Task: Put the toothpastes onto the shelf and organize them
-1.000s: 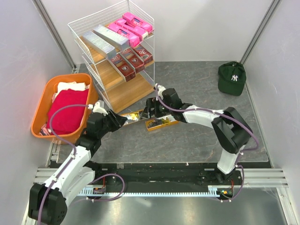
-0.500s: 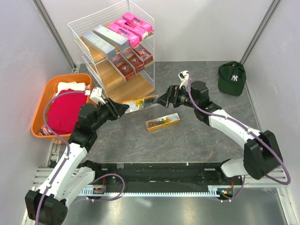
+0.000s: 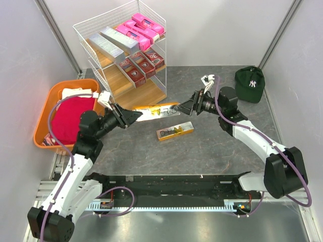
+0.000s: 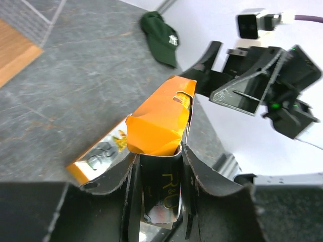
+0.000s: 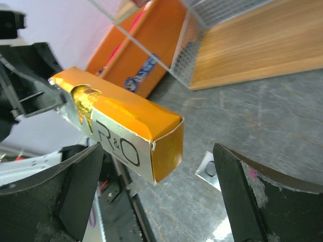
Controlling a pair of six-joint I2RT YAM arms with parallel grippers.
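Observation:
My left gripper (image 3: 132, 116) is shut on one end of a gold-white-black toothpaste box (image 3: 157, 110) and holds it level above the table, pointing right. The left wrist view shows that box (image 4: 160, 118) clamped between the fingers (image 4: 124, 176). My right gripper (image 3: 184, 107) is open, its jaws wide apart on either side of the box's free end (image 5: 123, 133) without touching it. A second gold box (image 3: 174, 131) lies on the table below. The shelf (image 3: 144, 97) holds silver-grey (image 3: 107, 44) and pink boxes (image 3: 140, 28) on top and dark red ones (image 3: 142, 64) on the middle board.
An orange basket (image 3: 46, 107) with red and white cloths stands left of the shelf, close to my left arm. A dark green cap (image 3: 249, 83) lies at the back right. The shelf's lowest board (image 5: 252, 55) is bare.
My left gripper lifted the gold box off the table. My right gripper drew back from the boxes to the right and now straddles the held box's free end.

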